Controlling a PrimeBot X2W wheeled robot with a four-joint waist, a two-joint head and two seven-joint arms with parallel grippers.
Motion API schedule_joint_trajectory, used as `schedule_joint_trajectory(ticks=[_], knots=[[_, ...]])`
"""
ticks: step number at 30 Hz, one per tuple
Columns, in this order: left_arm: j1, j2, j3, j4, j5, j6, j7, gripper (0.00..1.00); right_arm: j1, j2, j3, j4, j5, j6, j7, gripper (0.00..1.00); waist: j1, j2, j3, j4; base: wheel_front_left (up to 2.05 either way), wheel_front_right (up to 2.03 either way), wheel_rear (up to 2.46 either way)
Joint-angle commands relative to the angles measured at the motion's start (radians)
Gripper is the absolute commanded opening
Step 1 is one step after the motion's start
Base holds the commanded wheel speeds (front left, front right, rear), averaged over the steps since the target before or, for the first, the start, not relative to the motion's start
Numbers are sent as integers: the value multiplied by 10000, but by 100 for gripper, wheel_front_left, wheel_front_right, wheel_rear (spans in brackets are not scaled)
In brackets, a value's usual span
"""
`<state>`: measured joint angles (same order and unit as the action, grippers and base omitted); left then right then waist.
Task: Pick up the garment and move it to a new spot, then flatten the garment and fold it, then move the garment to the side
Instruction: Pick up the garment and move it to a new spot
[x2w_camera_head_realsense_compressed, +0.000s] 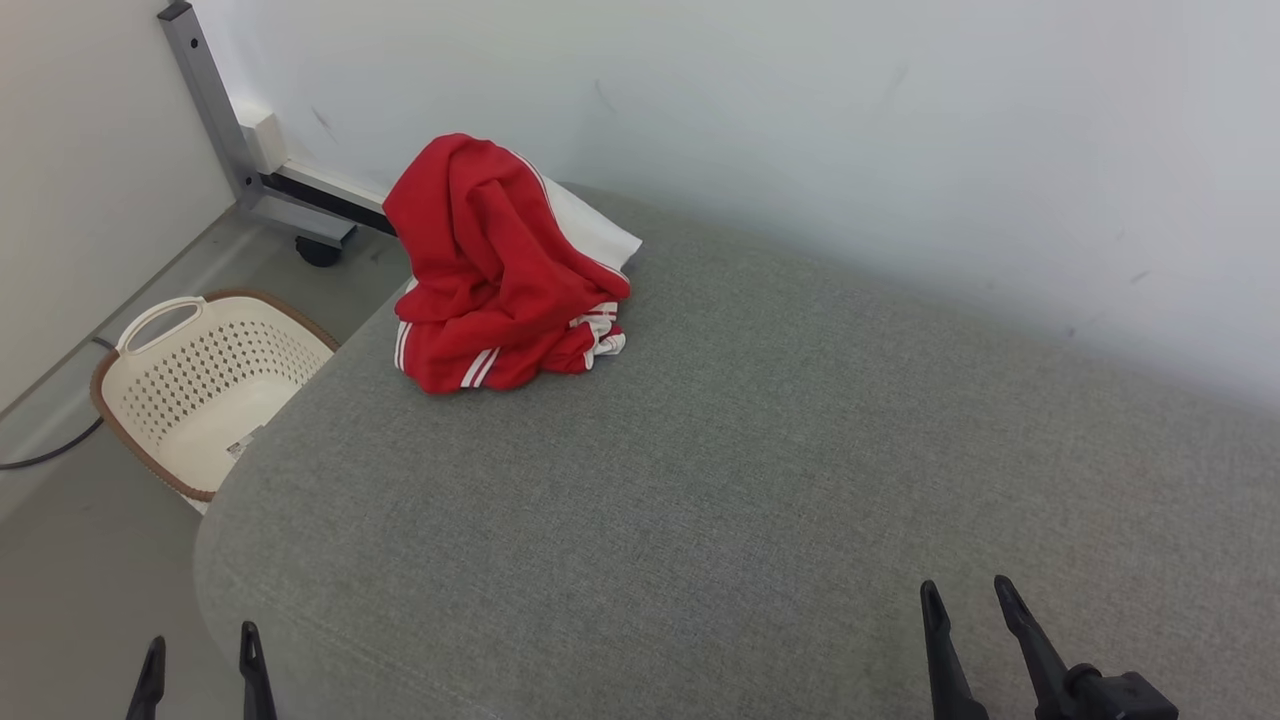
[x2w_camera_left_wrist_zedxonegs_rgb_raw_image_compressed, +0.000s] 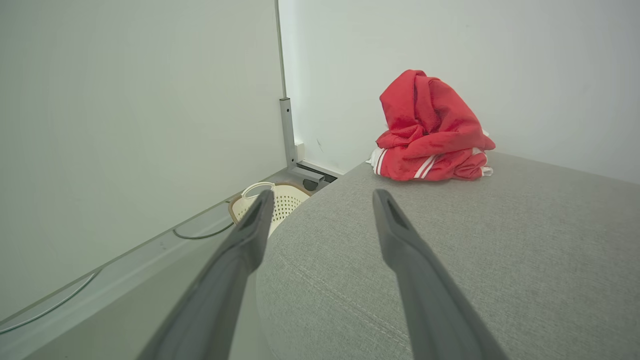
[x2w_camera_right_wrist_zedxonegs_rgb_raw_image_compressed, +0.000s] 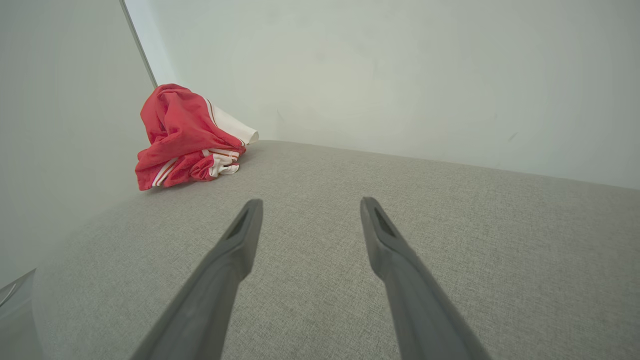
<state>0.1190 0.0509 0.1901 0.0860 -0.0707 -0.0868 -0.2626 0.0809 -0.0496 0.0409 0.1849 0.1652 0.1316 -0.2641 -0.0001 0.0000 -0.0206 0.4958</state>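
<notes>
My left gripper (x2w_camera_head_realsense_compressed: 200, 650) is spread wide. It holds nothing and touches nothing. It hangs at the near left edge of the cushion (x2w_camera_head_realsense_compressed: 750, 450), with one finger over the floor (x2w_camera_head_realsense_compressed: 90, 600) and the other over the grey cloth. My right gripper (x2w_camera_head_realsense_compressed: 967, 600) is spread just as wide and is also empty, above the near right part of the cushion.

The garment (x2w_camera_head_realsense_compressed: 490, 270) is red with white stripes and a white panel. It lies in a crumpled heap well ahead of both grippers, on the cushion's far left corner, close to the wall (x2w_camera_head_realsense_compressed: 850, 130). From my left gripper it is ahead and slightly right. From my right gripper it is ahead and far to the left. Between me and it there is bare grey weave.

Ahead of my left gripper, a pale perforated basket (x2w_camera_head_realsense_compressed: 200, 390) with a brown rim stands on the floor, just beside the cushion's left edge. Beyond it a grey metal leg (x2w_camera_head_realsense_compressed: 215, 110) on a dark castor rises in the corner of the room. Left of the basket, a dark cable (x2w_camera_head_realsense_compressed: 50, 455) lies on the floor along the left wall.
</notes>
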Motion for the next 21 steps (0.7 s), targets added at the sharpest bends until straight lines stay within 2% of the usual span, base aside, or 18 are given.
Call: schedule_joint_trajectory(ticks=[1,5,10,19,21], knots=[[32,-11,-7,13,-79,36,-34,100,0,-14,-6,9,-56,-17,-7,100,1,0,-6,-16,0,0,0],[-160,-11,-70,62,-44,7,-34,100,45,-14,-8,0,-107,-17,-6,100,1,0,38,-184,0,0,0],[-633,-11,-18,128,33,-68,-34,100,-252,-11,117,-27,-275,-17,-7,100,1,0,277,-704,0,0,0],[-2498,527,374,307,38,-331,-35,100,-1050,-17,609,-135,-601,-17,-6,100,1,0,1190,-2507,0,0,0],[-2759,618,364,361,12,-363,-34,100,-1129,-15,560,-173,-627,-17,-7,100,1,0,1313,-2662,0,0,0]])
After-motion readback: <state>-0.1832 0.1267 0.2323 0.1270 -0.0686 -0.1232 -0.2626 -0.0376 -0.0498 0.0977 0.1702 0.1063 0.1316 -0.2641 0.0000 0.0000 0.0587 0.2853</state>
